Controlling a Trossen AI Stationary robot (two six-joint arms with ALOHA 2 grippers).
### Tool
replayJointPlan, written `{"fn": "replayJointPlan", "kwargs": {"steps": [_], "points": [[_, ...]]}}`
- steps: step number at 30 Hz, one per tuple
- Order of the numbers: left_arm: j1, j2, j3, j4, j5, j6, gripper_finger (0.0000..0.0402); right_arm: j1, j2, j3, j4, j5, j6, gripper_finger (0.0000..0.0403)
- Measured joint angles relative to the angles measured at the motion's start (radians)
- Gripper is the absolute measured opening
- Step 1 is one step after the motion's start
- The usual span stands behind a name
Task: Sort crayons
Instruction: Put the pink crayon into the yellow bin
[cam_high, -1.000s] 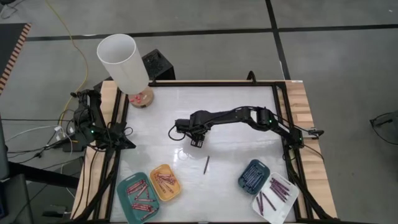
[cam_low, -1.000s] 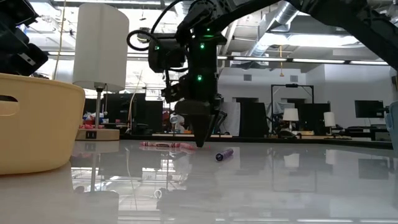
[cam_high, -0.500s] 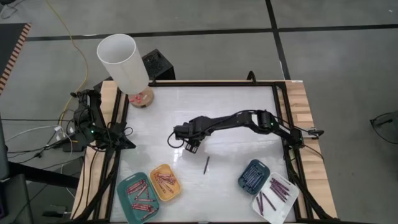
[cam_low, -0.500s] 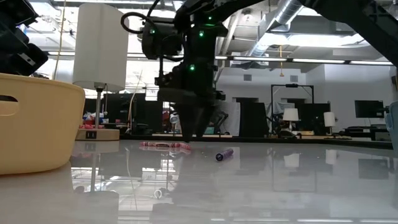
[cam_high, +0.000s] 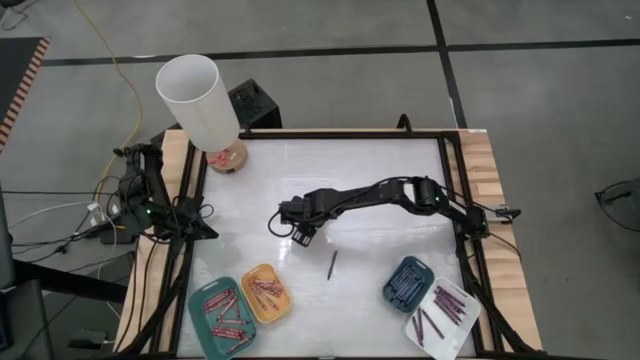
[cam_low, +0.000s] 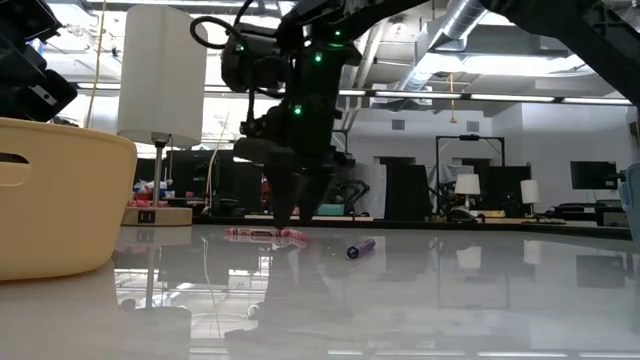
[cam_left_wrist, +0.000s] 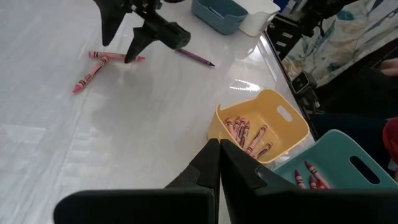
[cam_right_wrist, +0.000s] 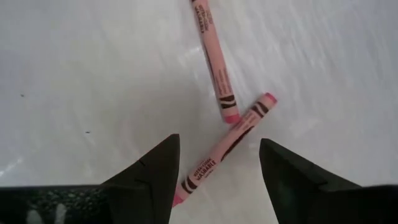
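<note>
Two thin pink crayons (cam_right_wrist: 219, 73) with paper wrappers lie end to end in a shallow V on the glossy white table (cam_high: 380, 170), near its middle. The right gripper (cam_right_wrist: 216, 163) hangs over them, jaws wide apart around the nearer crayon, its arm stretched low toward 9 o'clock. A purple crayon (cam_high: 331, 264) lies at 5 o'clock from it. The left gripper (cam_left_wrist: 219, 163), jaws together, waits by the rounded yellow tray (cam_left_wrist: 286, 127). Both wrist views show the pink pair clearly.
</note>
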Motion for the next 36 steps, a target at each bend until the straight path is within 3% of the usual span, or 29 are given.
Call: {"fn": "replayJointPlan", "kwargs": {"steps": [9, 20, 25, 36], "points": [[0.0, 0.0, 0.0, 0.0, 0.001, 0.0, 0.0, -0.008, -0.008, -0.118, 0.074, -0.043, 0.05, 0.02], [0.0, 0.0, 0.0, 0.0, 0.0, 0.0, 0.0, 0.008, -0.005, -0.129, 0.072, -0.043, 0.06, 0.006], [0.0, 0.0, 0.0, 0.0, 0.0, 0.0, 0.0, 0.008, -0.008, -0.13, 0.071, -0.043, 0.06, 0.0014], [0.0, 0.0, 0.0, 0.0, 0.0, 0.0, 0.0, 0.037, -0.111, -0.14, 0.054, -0.004, 0.064, 0.0004]]}}
